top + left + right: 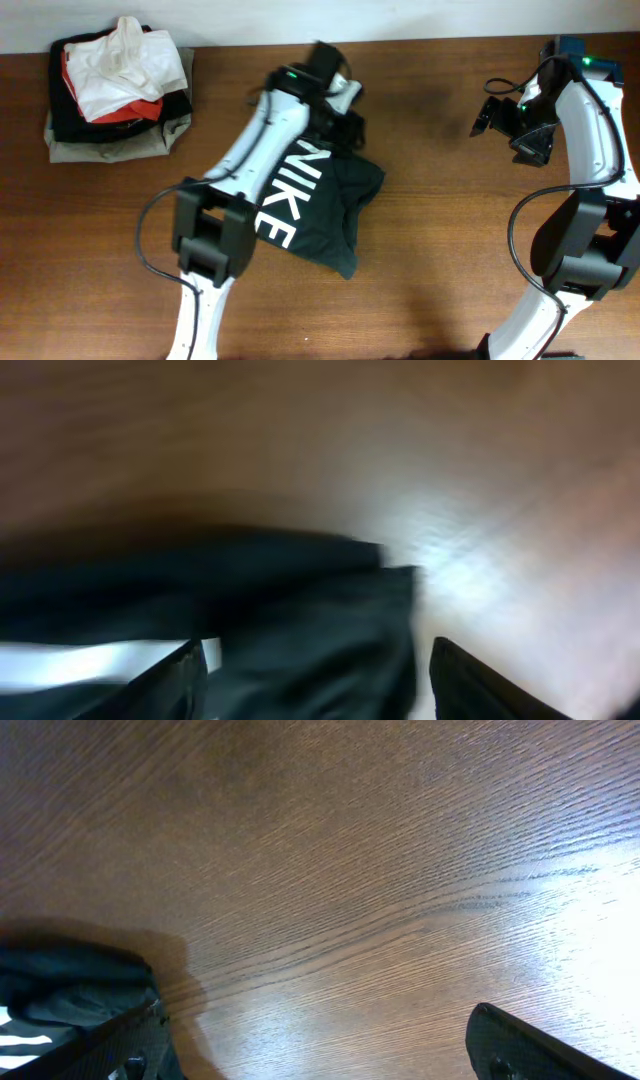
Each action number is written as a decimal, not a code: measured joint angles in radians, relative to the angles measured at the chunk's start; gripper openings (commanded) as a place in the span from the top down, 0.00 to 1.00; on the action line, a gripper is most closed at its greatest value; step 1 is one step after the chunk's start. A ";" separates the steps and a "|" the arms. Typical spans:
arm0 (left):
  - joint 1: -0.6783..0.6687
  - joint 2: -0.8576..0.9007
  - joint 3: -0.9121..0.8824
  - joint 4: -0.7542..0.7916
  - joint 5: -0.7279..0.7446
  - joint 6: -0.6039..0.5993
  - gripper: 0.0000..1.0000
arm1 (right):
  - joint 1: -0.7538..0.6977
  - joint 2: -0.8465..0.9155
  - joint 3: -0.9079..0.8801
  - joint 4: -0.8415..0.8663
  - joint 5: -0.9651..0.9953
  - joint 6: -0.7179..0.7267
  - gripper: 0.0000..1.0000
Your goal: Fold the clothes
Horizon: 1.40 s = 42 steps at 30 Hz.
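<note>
The clothes (322, 205), a black T-shirt with white block letters, lie bunched in a rough fold at the table's middle. My left arm reaches across them to their far edge, where the left gripper (348, 128) hangs. In the left wrist view the left gripper (315, 672) stands open, black cloth (300, 625) lying between and under its fingers, and a strip of bare wood shows beside the right finger (470, 680). My right gripper (484, 118) is open over bare wood at the far right. Its wrist view shows the right gripper (315, 1035) wide apart, a corner of the shirt (60, 982) at the left edge.
A pile of other garments (115, 95) sits at the back left corner: white cloth (125, 62) on top, then red and black, khaki-grey at the bottom. Brown wooden table (450, 250) runs between shirt and right arm. The far wall edge lies well beyond both grippers.
</note>
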 measured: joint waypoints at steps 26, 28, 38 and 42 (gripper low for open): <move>-0.151 0.141 -0.012 0.034 -0.043 -0.073 0.18 | 0.000 0.000 0.000 0.000 0.000 0.000 0.01; -0.103 0.149 0.029 0.016 -0.072 -0.092 0.17 | 0.000 0.000 0.000 0.000 0.000 0.000 0.01; 0.261 0.166 0.313 -0.138 -0.092 -0.066 0.03 | 0.000 0.000 0.000 0.000 0.000 0.000 0.01; 0.321 0.167 0.280 -0.217 -0.055 0.004 0.04 | 0.000 0.000 0.000 0.000 0.000 0.000 0.01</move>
